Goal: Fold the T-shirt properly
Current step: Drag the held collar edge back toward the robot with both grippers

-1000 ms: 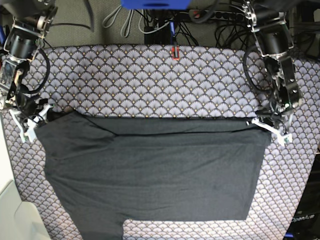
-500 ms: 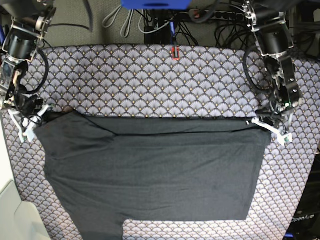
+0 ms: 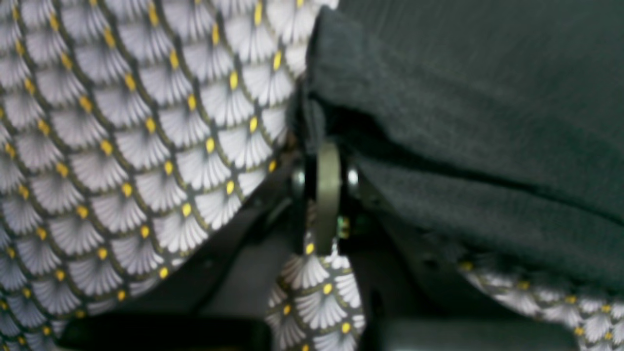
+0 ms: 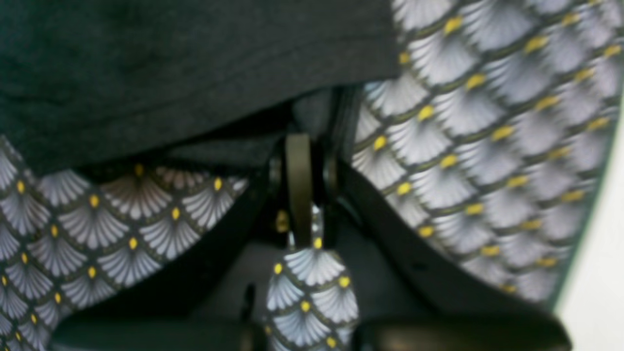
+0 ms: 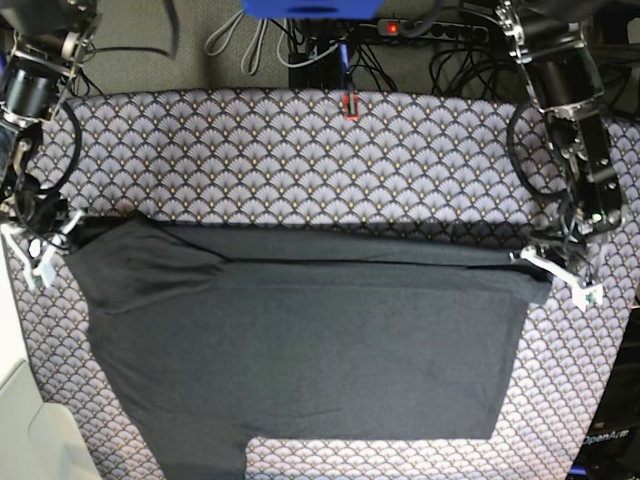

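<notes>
Now, T-shirt (image 5: 300, 350) partly lifted off patterned tablecloth (image 5: 300, 160), left end effector (image 5: 560, 275) and right end effector (image 5: 35, 255) clamped on its corners

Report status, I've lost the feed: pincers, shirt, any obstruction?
Left pincer and right pincer each shut on a T-shirt corner. Top fold stretched above the patterned tablecloth. Nothing obstructing.

I can read only one marking from here: pale lettering that looks like "OpenArm" on the dark arm base (image 5: 607, 437) at the bottom corner of the base view (small and partly cut off, so I'm unsure of the last letters). Both wrist views are blurred and show no text, labels or numbers.
</notes>
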Controlling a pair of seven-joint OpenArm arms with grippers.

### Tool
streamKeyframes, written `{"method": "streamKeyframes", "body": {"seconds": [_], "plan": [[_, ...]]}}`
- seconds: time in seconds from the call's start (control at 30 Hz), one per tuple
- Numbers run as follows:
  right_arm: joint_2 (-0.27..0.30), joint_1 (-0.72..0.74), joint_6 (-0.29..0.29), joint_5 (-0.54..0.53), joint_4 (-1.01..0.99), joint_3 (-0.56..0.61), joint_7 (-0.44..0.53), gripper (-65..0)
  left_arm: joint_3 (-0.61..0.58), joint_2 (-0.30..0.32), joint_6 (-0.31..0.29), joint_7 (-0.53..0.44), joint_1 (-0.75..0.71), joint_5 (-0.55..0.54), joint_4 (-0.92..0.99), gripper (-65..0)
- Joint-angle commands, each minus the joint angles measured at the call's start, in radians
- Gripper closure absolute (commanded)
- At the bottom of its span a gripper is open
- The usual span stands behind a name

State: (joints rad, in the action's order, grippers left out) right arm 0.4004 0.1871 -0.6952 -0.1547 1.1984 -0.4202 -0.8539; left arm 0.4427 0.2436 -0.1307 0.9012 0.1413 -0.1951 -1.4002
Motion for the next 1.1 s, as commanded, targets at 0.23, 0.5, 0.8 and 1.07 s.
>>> {"method": "streamKeyframes", "body": {"seconds": [0.23, 0.5, 0.8, 1.07], "plan": [[0.002, -0.128, -0.003, -0.006, 0.28, -0.007, -0.058, 0.0, 0.003, 0.02, 0.006, 0.023, -0.068, 0.004, -0.123, -0.5], [0.002, -0.269, -0.003, -0.006, 0.463, -0.009, -0.069, 0.0, 0.005, 0.02, 0.006, 0.083, -0.199, 0.007, -0.305, -0.5], [0.002, -0.426, -0.003, -0.102, 0.604, -0.078, -0.069, 0.0, 0.081, 0.017, 0.006, 0.083, -0.323, 0.003, -0.42, -0.5], [0.002, -0.51, -0.003, -0.127, 0.676, -0.119, -0.067, 0.0, 0.11, 0.02, 0.004, 0.085, -0.414, 0.003, -0.503, -0.5]]}}
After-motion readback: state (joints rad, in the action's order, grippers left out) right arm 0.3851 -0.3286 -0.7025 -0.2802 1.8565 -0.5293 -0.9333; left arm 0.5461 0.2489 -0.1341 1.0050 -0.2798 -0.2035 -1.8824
